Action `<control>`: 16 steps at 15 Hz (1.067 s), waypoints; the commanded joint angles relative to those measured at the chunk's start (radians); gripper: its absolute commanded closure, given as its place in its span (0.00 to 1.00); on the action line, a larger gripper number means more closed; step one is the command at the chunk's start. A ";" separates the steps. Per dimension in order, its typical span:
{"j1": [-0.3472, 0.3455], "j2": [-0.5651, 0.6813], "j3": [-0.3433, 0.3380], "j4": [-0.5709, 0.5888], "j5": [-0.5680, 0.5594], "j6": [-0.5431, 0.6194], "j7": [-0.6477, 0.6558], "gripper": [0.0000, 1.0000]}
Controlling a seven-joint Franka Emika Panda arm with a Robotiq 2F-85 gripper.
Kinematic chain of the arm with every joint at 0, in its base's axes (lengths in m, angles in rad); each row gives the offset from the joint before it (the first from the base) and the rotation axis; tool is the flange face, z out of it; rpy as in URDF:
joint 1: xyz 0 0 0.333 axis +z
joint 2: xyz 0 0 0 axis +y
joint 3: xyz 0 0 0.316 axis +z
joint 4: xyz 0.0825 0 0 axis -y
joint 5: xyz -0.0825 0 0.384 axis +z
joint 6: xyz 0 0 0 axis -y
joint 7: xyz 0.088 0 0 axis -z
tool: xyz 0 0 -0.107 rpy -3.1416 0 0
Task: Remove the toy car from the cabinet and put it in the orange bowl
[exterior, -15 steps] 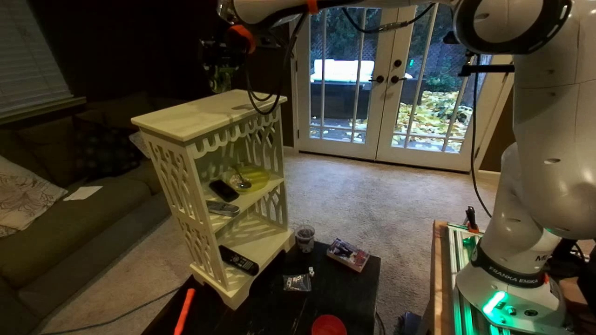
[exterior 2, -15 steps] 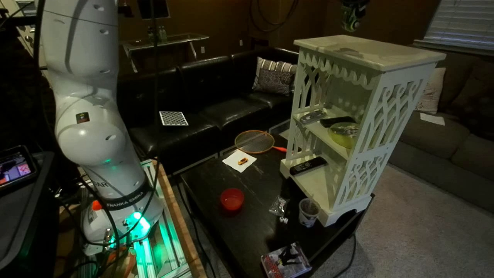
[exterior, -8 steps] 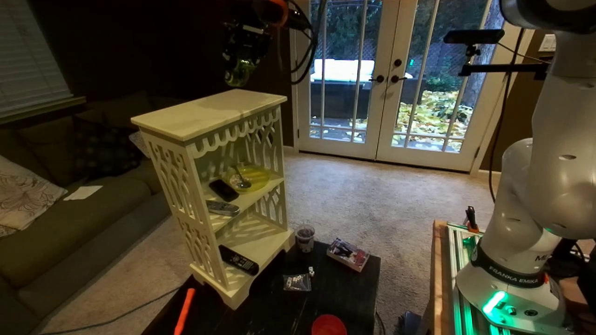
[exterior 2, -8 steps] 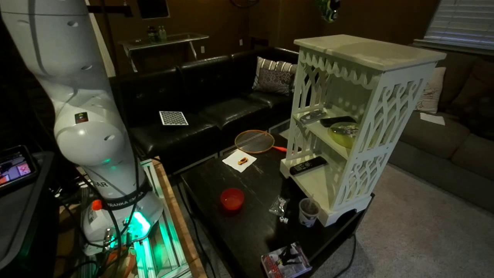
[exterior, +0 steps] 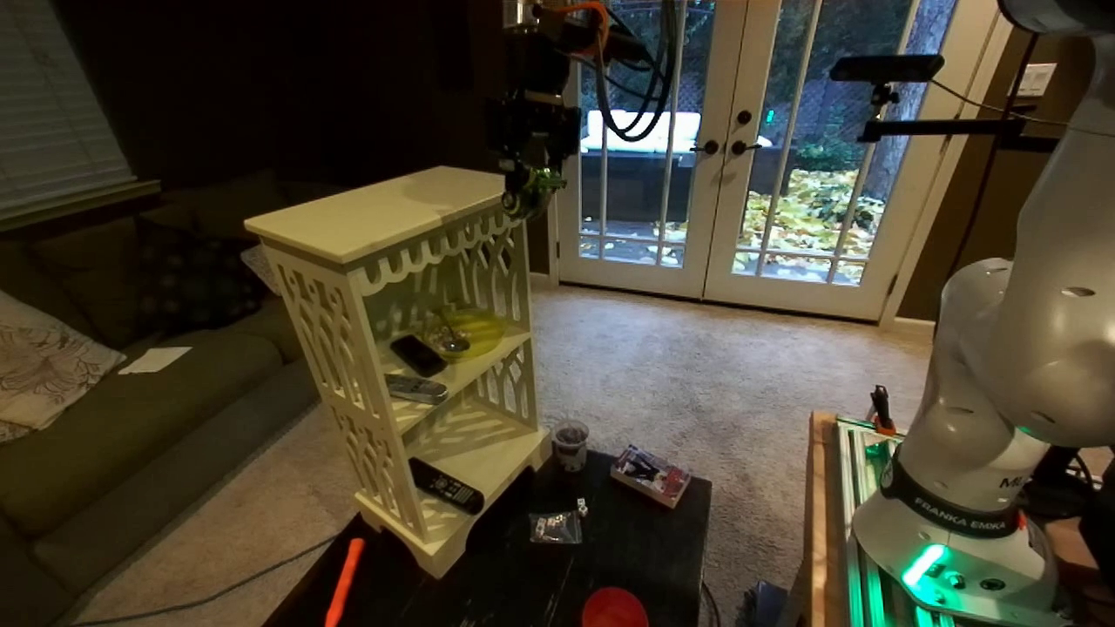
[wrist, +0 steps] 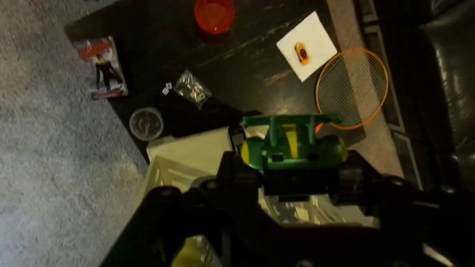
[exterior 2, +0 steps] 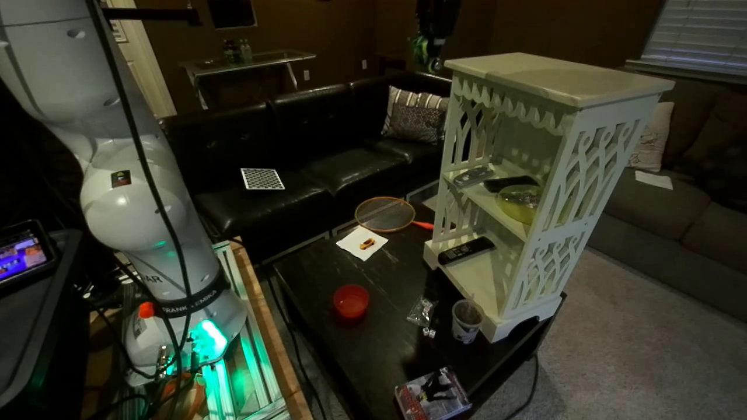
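My gripper (wrist: 295, 174) is shut on a green toy car (wrist: 293, 148) with yellow stripes, gripped by its sides. In an exterior view the toy car (exterior: 527, 193) hangs at the right end of the cream-white cabinet (exterior: 383, 213), near the level of its top. In an exterior view the car (exterior 2: 426, 52) is off the left end of the cabinet's top (exterior 2: 560, 79). The red-orange bowl (exterior 2: 351, 301) stands on the black table; it also shows in the wrist view (wrist: 214, 16), where no contents are visible. Its lower part is cut off in an exterior view (exterior: 615, 610).
The table also holds a cup (exterior 2: 467, 321), a small plastic bag (exterior 2: 421, 311), dice (exterior 2: 429, 332), a boxed item (exterior 2: 432, 394), a racket (exterior 2: 385, 214), and an orange-yellow toy on white paper (exterior 2: 367, 243). Remotes (exterior: 446, 486), a phone (exterior: 419, 356) and a yellow-green dish (exterior: 479, 331) are on the shelves.
My gripper has carried the green car from above the cabinet's top out past its edge and lower. The arm has swung with it. The bowl and the cabinet have not moved.
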 commanded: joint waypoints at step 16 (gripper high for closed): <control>-0.029 0.139 0.026 -0.173 0.336 -0.019 -0.033 0.53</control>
